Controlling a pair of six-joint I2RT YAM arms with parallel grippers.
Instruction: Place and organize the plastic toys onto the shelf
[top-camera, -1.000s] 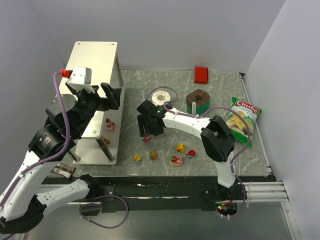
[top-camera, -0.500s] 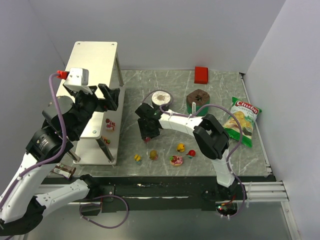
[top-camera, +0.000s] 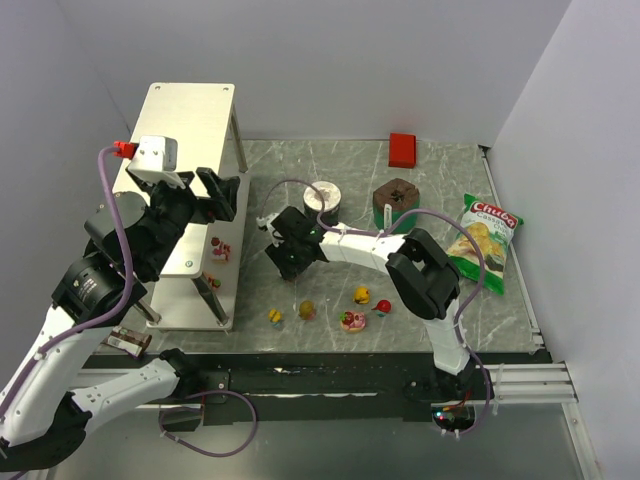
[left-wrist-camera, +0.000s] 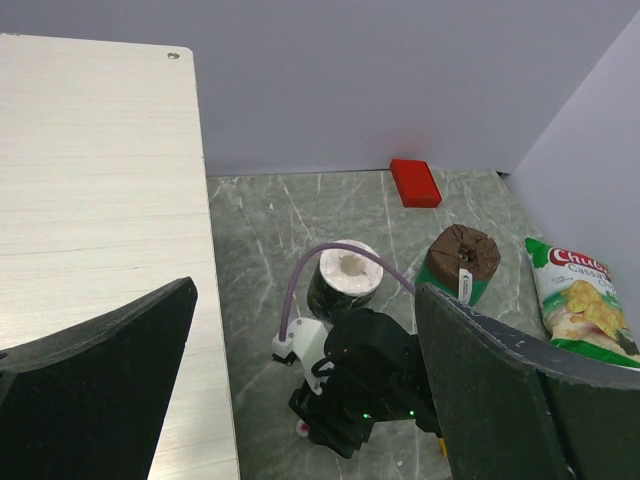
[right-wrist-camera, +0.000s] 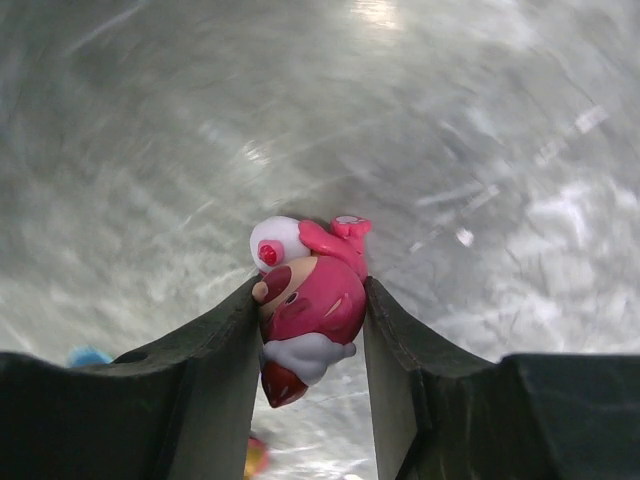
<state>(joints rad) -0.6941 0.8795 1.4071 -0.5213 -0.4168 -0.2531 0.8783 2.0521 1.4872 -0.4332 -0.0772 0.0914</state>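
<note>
Pink-and-white toy (right-wrist-camera: 310, 300); grey marbled table (top-camera: 450, 180)

The right end effector (right-wrist-camera: 310, 292) has closed on the pink toy (right-wrist-camera: 312, 305) (jaws wider before) and shifted left

Shelf (top-camera: 190, 108): white-silver metal, two tiers, flat rectangular top with corner screws, thin legs. Stands upright at the far left.

On its lower tier, near the right edge, sits a red-pink toy (top-camera: 219, 249); just in front of it a reddish toy (top-camera: 210, 280), partly hidden.

Pink toy (right-wrist-camera: 305, 305): round pink body, white cap, red base. Sits tilted, pinched on both sides by the right gripper (right-wrist-camera: 310, 290).

Loose near the front edge, in a rough row from left to right: yellow toy (top-camera: 274, 316), olive-yellow toy (top-camera: 307, 310), pink-red toy (top-camera: 351, 321), second yellow toy (top-camera: 362, 295), red toy (top-camera: 383, 306). All apart, the last three close together.
</note>
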